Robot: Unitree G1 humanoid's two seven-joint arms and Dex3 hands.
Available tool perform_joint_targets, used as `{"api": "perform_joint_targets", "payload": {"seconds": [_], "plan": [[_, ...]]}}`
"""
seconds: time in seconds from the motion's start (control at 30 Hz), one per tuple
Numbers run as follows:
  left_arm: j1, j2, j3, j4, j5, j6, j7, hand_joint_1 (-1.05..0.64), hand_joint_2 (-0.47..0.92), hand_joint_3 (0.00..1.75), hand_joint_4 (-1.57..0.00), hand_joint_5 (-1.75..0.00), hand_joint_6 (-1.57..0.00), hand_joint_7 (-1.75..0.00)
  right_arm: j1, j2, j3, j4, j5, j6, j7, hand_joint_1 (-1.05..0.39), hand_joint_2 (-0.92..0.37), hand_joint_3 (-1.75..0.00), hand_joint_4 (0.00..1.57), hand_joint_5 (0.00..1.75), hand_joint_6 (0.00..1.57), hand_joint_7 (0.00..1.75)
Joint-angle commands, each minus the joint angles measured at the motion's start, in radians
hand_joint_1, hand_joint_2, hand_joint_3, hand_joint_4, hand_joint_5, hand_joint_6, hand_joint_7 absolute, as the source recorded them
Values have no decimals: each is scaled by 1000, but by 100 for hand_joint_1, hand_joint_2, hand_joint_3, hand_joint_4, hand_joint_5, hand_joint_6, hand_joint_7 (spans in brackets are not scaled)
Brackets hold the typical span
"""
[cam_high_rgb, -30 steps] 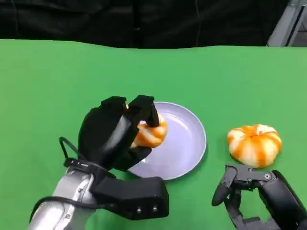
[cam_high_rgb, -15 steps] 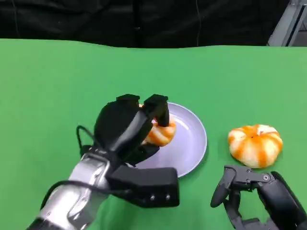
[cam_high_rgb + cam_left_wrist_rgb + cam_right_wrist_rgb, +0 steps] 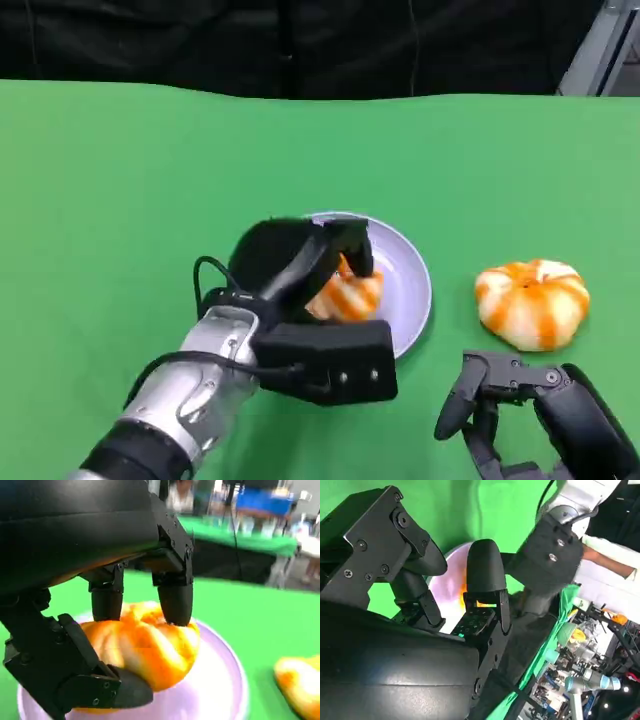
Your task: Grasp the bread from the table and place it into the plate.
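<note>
My left hand (image 3: 295, 265) grips an orange-and-white striped bread (image 3: 347, 297) just above the lavender plate (image 3: 408, 275). In the left wrist view the fingers (image 3: 175, 597) press the bread (image 3: 145, 650) from above while the thumb sits under it, over the plate (image 3: 220, 690). A second striped bread (image 3: 531, 302) lies on the green table to the right of the plate; its edge shows in the left wrist view (image 3: 300, 682). My right hand (image 3: 545, 410) rests near the table's front edge, below that second bread, holding nothing, fingers apart.
The green table (image 3: 120, 200) spreads to the left and behind the plate. A dark backdrop runs along the far edge. In the right wrist view a person's sleeve (image 3: 620, 590) and cluttered benches show beyond my left arm (image 3: 555, 555).
My left hand has carried the bread rightward and down, from the plate's left rim to over its middle. The right hand has stayed put.
</note>
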Motion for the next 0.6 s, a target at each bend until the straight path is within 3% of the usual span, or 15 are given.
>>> {"api": "perform_joint_targets", "payload": {"seconds": [0.03, 0.1, 0.2, 0.33, 0.6], "plan": [[-14, 43, -6, -18, -17, -11, -89, -35, 91, 21, -35, -65, -48, -12, 6, -12, -5, -13, -2, 13, -2, 5, -23, -150, 86, 175, 84, 130], [-12, 51, -11, -30, -9, 8, -124, -47, 92, 24, -15, -50, -31, -3, 7, -14, -5, -21, -2, 23, 0, 5, -23, -150, 85, 175, 84, 130], [-12, 62, -22, -55, -3, 48, -205, -61, 92, 32, -2, -36, -17, -1, 4, -15, -6, -15, -2, 15, -2, 5, -22, -151, 85, 175, 84, 130], [-11, 79, -38, -82, -4, 85, -315, -73, 92, 43, 0, -13, -7, -1, 2, -17, -6, -12, 9, 16, 5, 5, -22, -151, 85, 175, 84, 130], [35, 123, -5, -222, -32, 120, -387, -82, 92, 50, 0, 0, -1, 0, 6, -18, -6, -15, 10, 22, 4, 6, -23, -151, 85, 174, 84, 129]]}}
